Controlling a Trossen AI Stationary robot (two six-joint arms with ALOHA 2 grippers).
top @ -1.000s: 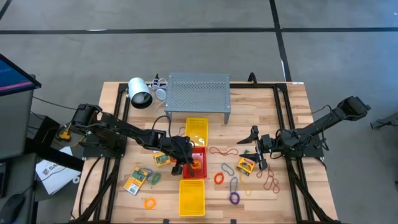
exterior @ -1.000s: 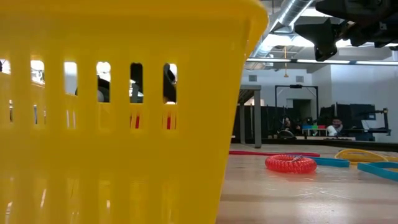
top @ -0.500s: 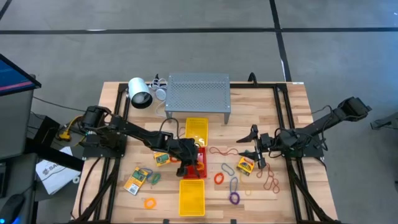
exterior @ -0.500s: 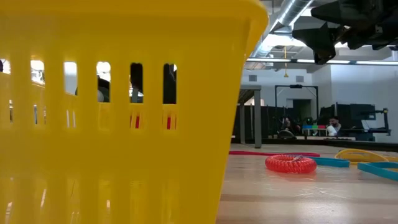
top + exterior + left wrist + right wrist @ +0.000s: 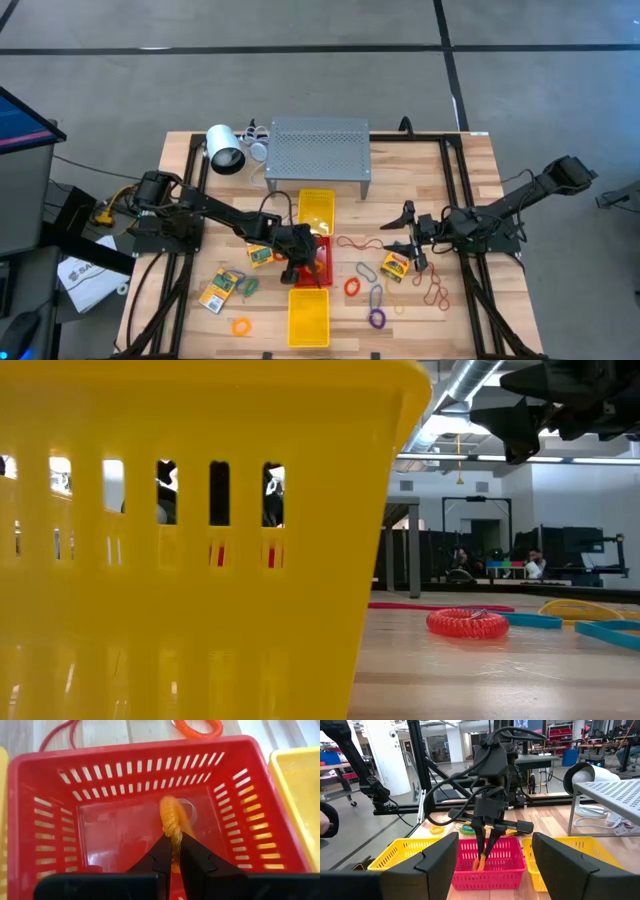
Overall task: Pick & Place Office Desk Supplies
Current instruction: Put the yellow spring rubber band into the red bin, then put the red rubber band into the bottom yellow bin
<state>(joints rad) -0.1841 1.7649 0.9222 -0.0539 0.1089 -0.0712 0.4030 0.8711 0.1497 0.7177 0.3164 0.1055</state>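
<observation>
Left gripper (image 5: 172,851) hangs inside the red tray (image 5: 45,820), fingers pinched narrow on an orange coiled ring (image 5: 172,820) that dangles just above the tray floor. Both wrist views show the pinch; the high view gives just the arm's dark bulk over the red tray (image 5: 322,250).

The right wrist view sees this from across the table: left gripper (image 5: 484,851) with its tip down among the red walls (image 5: 505,865), orange ring (image 5: 479,863) at its tip.

Slotted tray walls close round the gripper on all sides; the way out is upward. Yellow trays touch the red one on two opposite sides (image 5: 316,207) (image 5: 308,318).

Just beyond the far rim, another orange coil (image 5: 197,727) lies on the wood.

The low view is mostly filled by a yellow tray wall (image 5: 200,540); past it a red-orange coil (image 5: 467,623) rests on the tabletop.

Right gripper (image 5: 410,243) waits well off to the side, fingers wide, holding nothing, a card packet (image 5: 394,265) just beside it. Farther out: loops (image 5: 437,290), mesh shelf (image 5: 320,150).
</observation>
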